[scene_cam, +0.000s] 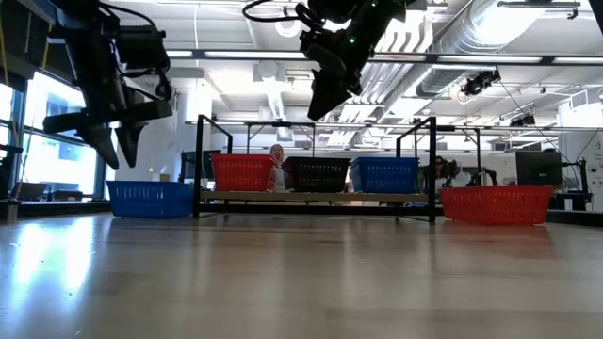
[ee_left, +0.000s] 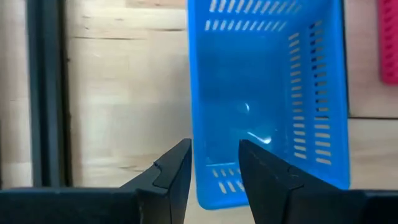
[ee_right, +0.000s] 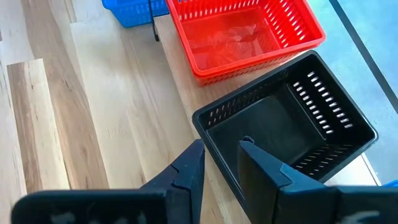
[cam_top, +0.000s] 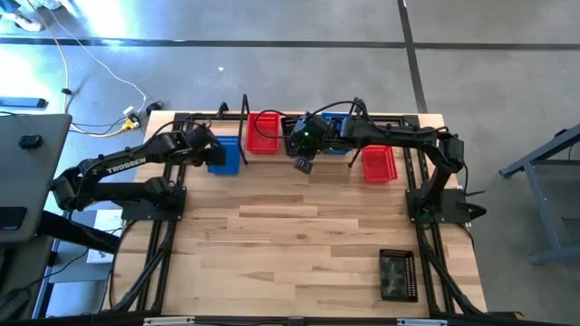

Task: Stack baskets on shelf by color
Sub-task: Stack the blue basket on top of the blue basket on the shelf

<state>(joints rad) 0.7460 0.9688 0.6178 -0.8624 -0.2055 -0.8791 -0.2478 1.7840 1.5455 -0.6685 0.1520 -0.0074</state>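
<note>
The right gripper (ee_right: 217,165), fingers apart, hovers above the black basket (ee_right: 286,127) on the shelf (scene_cam: 316,197), at 12 o'clock of the bench (cam_top: 299,235). The left gripper (ee_left: 214,168), also apart, hangs over a blue basket (ee_left: 267,93).

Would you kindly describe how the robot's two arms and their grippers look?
Both are dark, near-black jointed arms. The left arm carries white TROSSEN lettering; the right arm has a black cable looping above it. The left gripper and right gripper each have two angular, matte black fingers.

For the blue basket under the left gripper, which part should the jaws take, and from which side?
Take the blue basket by a side wall's rim, coming straight down: it sits upright, mouth open, and the left gripper hangs open above one rim, so one jaw could go inside, one outside.
</note>
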